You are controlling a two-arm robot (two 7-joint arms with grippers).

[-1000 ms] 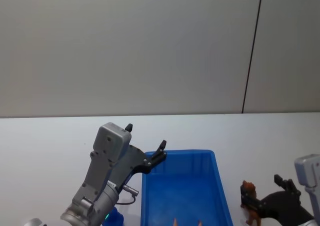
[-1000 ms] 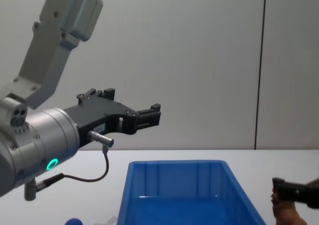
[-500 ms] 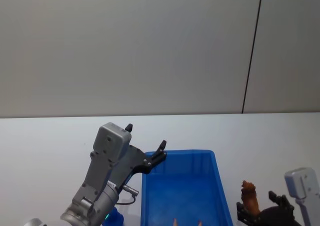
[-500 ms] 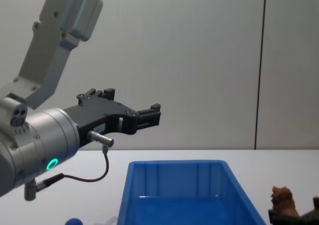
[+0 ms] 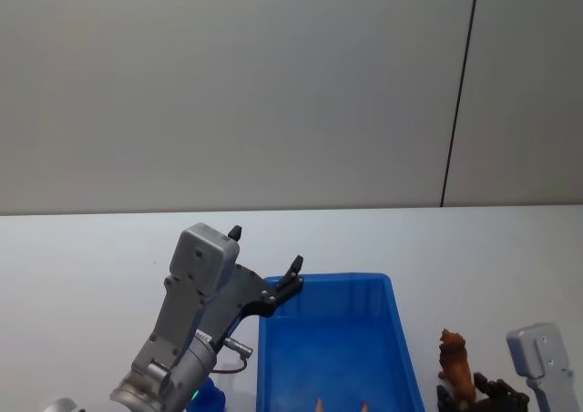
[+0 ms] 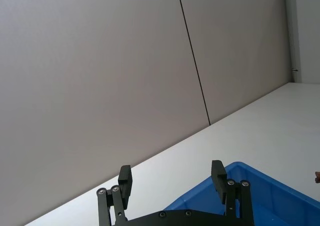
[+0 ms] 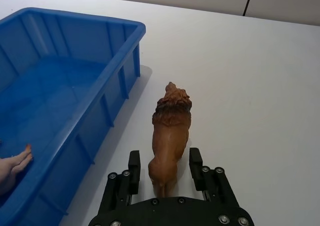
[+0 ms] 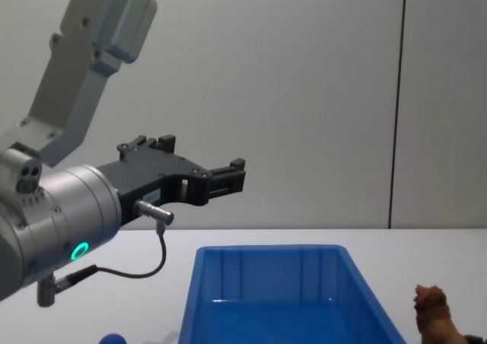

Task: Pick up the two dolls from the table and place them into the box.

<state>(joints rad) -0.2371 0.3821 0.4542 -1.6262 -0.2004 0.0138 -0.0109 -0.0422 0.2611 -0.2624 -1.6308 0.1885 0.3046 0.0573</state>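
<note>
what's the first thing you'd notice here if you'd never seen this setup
The bright blue box sits front and centre on the white table. Just to its right stands a brown lion-like figure, with the right gripper closing and one finger on each side of its hind end. The left gripper hangs open in the air near the box's far left corner.

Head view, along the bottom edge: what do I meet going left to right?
Blue soft toy → box → brown animal figure → right arm's grey wrist housing. The left gripper overlaps the box corner, the right gripper the figure.
</note>
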